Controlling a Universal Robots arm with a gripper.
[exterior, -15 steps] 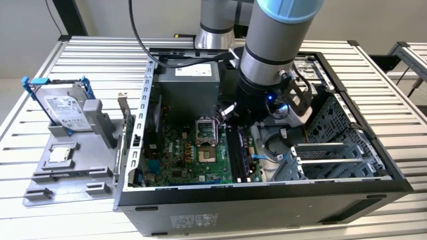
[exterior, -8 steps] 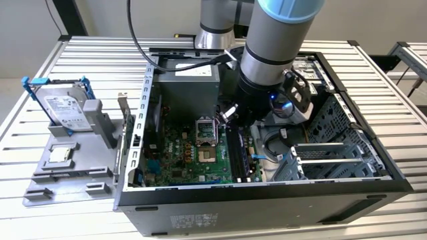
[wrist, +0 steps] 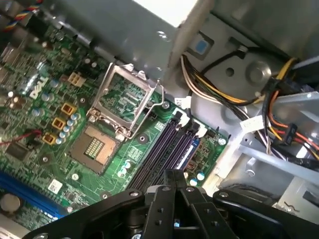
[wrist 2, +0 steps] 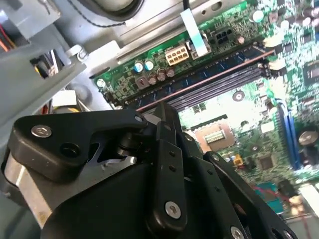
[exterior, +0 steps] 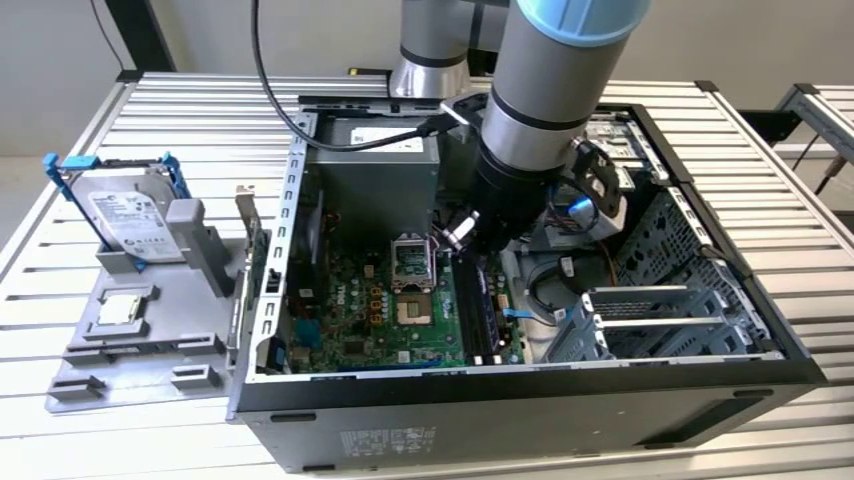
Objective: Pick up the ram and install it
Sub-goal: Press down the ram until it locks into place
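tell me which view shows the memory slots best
The first wrist view: the memory slots run unobstructed from the gripper up past the open processor socket. The second wrist view shows them slanting past the gripper. In the exterior view they are small, partly behind the arm.

long thin dark ram (wrist 2: pixel 214 75), edge-on along the memory slots (wrist 2: pixel 219 88)

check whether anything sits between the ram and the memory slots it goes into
Nothing visible does. The ram lies lengthwise along the memory slots, right under the pincer, with no cable or part across them. Whether it is fully seated, I cannot tell.
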